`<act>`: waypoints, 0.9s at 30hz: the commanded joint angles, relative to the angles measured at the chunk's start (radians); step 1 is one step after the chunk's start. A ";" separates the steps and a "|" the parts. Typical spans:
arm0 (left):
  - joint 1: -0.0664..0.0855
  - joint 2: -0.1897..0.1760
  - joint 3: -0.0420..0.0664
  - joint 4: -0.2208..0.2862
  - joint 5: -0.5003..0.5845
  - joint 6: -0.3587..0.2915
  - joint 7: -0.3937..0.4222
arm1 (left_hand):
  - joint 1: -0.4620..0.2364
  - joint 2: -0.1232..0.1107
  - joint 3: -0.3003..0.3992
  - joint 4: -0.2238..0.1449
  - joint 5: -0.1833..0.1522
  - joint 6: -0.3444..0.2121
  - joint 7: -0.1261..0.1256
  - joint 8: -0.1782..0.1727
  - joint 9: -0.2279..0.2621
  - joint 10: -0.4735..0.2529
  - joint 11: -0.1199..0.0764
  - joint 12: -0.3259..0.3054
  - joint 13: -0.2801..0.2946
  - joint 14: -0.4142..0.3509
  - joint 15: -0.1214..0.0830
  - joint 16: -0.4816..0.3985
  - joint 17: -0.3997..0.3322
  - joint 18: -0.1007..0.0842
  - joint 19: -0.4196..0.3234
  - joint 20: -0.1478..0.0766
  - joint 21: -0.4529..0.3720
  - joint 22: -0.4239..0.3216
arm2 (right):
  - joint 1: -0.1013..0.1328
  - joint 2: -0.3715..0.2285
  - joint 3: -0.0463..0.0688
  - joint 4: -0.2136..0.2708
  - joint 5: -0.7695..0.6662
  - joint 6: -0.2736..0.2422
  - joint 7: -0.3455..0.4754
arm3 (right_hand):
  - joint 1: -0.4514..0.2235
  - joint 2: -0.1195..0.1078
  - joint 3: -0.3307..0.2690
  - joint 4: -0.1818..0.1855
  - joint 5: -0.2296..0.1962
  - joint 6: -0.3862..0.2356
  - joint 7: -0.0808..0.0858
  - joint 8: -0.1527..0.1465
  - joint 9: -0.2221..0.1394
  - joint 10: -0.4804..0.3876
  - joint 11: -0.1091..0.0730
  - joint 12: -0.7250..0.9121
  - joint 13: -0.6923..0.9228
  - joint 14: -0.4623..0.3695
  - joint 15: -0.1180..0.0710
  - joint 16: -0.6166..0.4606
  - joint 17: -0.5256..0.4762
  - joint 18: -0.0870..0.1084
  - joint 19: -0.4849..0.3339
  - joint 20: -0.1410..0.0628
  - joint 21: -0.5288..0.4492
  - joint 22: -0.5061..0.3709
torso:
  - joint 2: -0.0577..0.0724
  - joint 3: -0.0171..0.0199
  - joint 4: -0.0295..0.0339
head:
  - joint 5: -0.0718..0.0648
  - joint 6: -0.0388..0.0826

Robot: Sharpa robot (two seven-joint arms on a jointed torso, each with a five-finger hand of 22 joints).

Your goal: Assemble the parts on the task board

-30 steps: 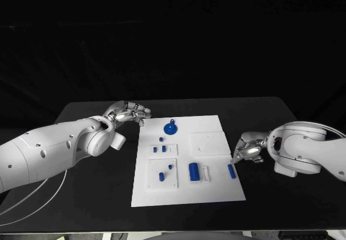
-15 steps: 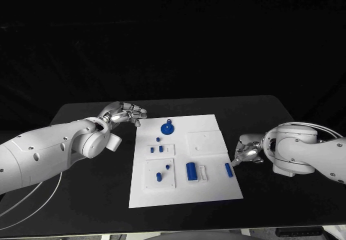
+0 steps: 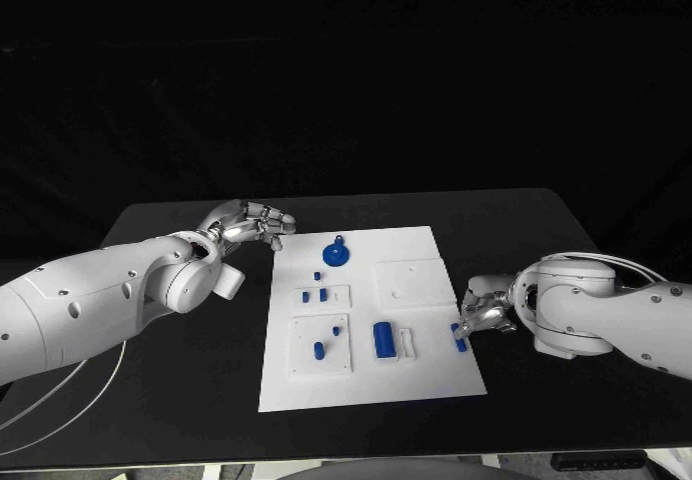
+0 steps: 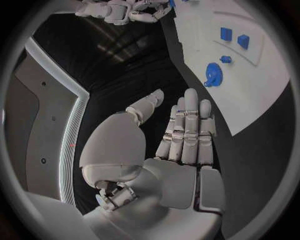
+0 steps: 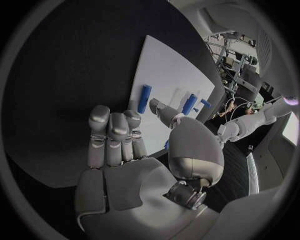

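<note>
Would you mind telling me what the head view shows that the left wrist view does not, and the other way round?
Head view alone: the whole task board, the blue rod at its right edge beside the right hand, and the large blue cylinder in the board's near half.

Left wrist view alone: the left hand's palm from behind, fingers straight and close together, holding nothing.

Shared: the left hand over bare table beside the board, the round blue disc part, two small blue blocks, and the right hand.

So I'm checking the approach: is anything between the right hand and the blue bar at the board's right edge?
Nothing visible. The right hand sits open right beside the blue bar on the task board, fingers bent and thumb reaching toward it.
</note>
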 commanded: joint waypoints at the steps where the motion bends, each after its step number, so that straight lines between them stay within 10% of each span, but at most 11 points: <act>1: 0.000 0.000 0.001 0.003 0.006 0.013 0.008 | -0.004 0.003 0.001 0.006 0.004 -0.002 -0.004 0.005 -0.001 0.000 0.001 0.001 -0.001 0.009 -0.001 -0.005 0.001 0.020 0.006 0.001 -0.007 0.001 | -0.008 0.008 -0.002 0.000 -0.014 0.009 0.000 | -0.004 -0.007 0.002 0.006 -0.005 0.007 -0.001 0.002 0.001 0.009 -0.002 0.001 0.001 0.002 -0.001 0.005 0.001 0.047 0.002 0.008 0.003 0.007 | 0.000 -0.0001 -0.0003 | 0.000 -0.002; 27: 0.000 -0.004 0.001 0.004 0.006 0.016 0.006 | -0.005 0.004 0.000 0.007 0.004 -0.002 -0.004 0.006 -0.001 0.000 0.001 0.001 -0.002 0.009 -0.001 -0.007 0.003 0.020 0.006 0.001 -0.007 0.002 | -0.082 0.100 -0.008 -0.031 -0.197 0.015 -0.013 | 0.019 0.008 -0.009 -0.028 -0.005 0.023 -0.005 0.006 0.004 0.013 -0.005 0.000 -0.001 0.001 -0.002 0.009 0.004 0.047 -0.003 0.012 0.009 0.012 | -0.001 0.0002 -0.0004 | 0.005 -0.008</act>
